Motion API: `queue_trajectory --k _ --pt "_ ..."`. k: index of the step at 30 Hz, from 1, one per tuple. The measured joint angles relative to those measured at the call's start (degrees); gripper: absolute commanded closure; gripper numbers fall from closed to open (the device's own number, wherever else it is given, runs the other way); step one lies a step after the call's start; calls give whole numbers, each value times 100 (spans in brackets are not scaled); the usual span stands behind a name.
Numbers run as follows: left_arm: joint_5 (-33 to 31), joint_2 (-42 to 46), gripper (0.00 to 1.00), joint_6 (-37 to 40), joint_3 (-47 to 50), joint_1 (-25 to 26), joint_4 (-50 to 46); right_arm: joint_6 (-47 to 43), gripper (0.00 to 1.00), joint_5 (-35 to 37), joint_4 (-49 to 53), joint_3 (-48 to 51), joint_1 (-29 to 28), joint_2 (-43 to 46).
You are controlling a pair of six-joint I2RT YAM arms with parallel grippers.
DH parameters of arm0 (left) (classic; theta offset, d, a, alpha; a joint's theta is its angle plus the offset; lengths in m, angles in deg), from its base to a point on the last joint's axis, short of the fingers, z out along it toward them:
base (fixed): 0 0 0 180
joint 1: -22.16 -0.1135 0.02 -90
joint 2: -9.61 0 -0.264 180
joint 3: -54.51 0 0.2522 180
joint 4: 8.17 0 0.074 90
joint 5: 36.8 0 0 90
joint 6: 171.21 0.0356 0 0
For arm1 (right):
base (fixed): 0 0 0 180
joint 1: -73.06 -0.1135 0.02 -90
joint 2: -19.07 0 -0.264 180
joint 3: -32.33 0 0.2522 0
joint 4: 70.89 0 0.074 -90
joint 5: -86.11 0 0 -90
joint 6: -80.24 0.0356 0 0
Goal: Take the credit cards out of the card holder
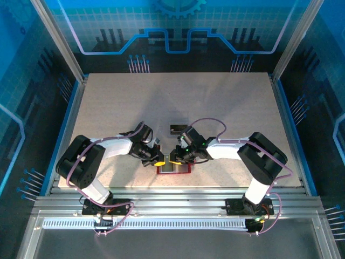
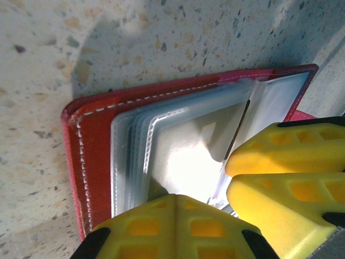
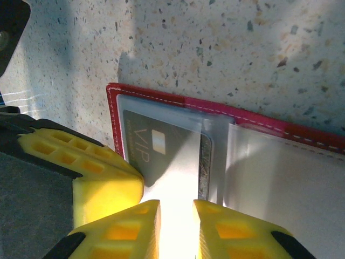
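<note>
- Top external view: the red card holder (image 1: 173,169) lay open and flat on the speckled worktop (image 1: 135,97), close to the middle of its near edge. Both arms reached in to it. The left gripper (image 1: 157,160) was at its left side and the right gripper (image 1: 173,158) just beside it, over the holder. A small dark flat thing (image 1: 177,129) lay apart from them, toward the worktop's centre.
- Left wrist view: the holder's red stitched cover (image 2: 94,140) held a stack of clear sleeves (image 2: 178,135). The left gripper (image 2: 175,202) was closed, its yellow pads pressed together at the sleeves' near edge. The right gripper's fingers (image 2: 280,154) came in from the right, onto the sleeves.
- Right wrist view: a grey credit card (image 3: 161,151) marked VIP sat inside the holder's clear pocket, against the left end. The right gripper (image 3: 177,208) stood narrowly open over the pocket's near edge. Glare in the gap hid whether the pads touched the card. One left finger (image 3: 91,172) rested beside it.
</note>
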Motion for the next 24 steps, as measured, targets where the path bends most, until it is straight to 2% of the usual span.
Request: queue_trajectory --k 24 --pt "-2 2 99 0 2 0 -2 -131 77 199 387 -24 -4 63"
